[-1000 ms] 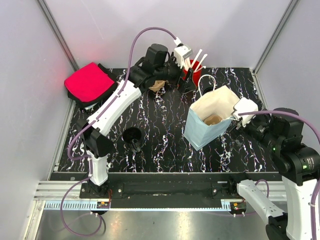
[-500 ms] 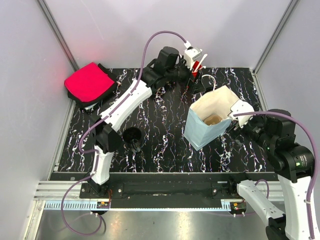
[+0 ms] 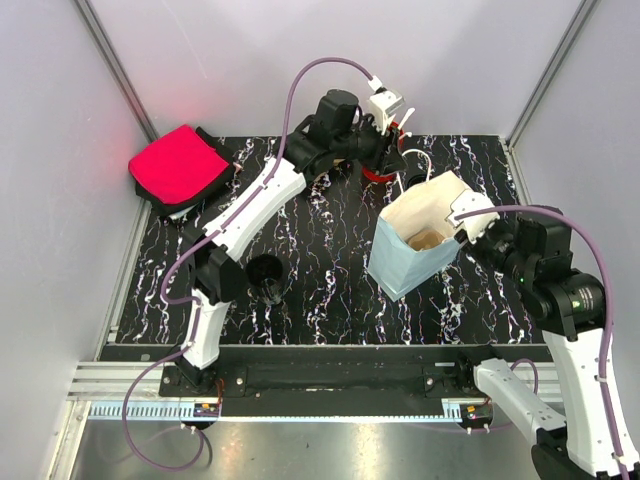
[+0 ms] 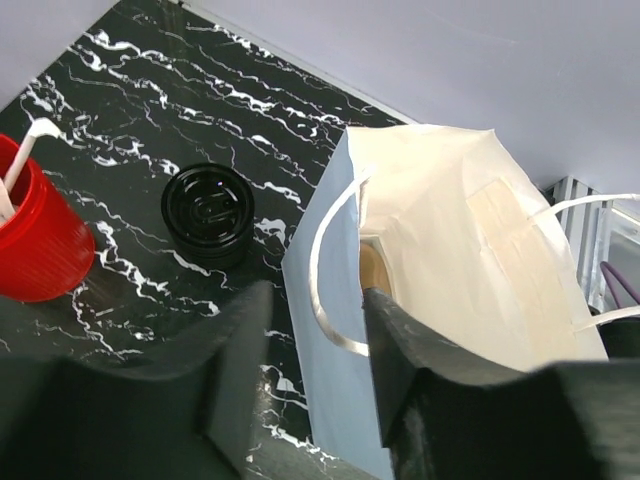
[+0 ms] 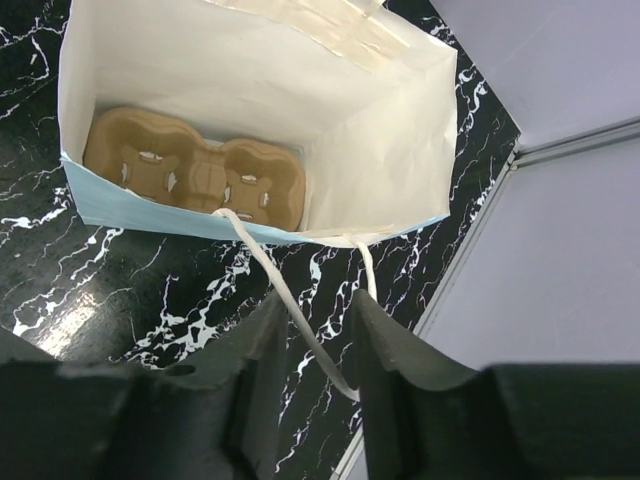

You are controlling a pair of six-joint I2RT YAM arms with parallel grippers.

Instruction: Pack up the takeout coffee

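The step in hand looks like gripping the bag's two handles, one with each gripper; the coffee (image 4: pixel 208 212), not yet gripped, stands lidded and upright on the table (image 3: pixel 320 230), at the 12 o'clock of the bag (image 3: pixel 398 268) in the top view, just beside the bag's far wall, with the red cup (image 4: pixel 40 245) close at its 10 o'clock. The left gripper (image 4: pixel 315 330) hovers high at about the coffee's 11 o'clock, over the red cup; its jaws stand part-way apart with a bag handle between them. The right gripper (image 5: pixel 312 310) sits at the bag's 2 o'clock rim; its jaws are narrowed but apart, and a handle (image 5: pixel 290 300) runs through the gap, not visibly pinched. The bag stands upright and open, with a brown carrier (image 5: pixel 195 180) flat on its floor; packing has barely begun. The next move probably calls for the left jaws to close on the bag's handle; the right should close on the other handle.
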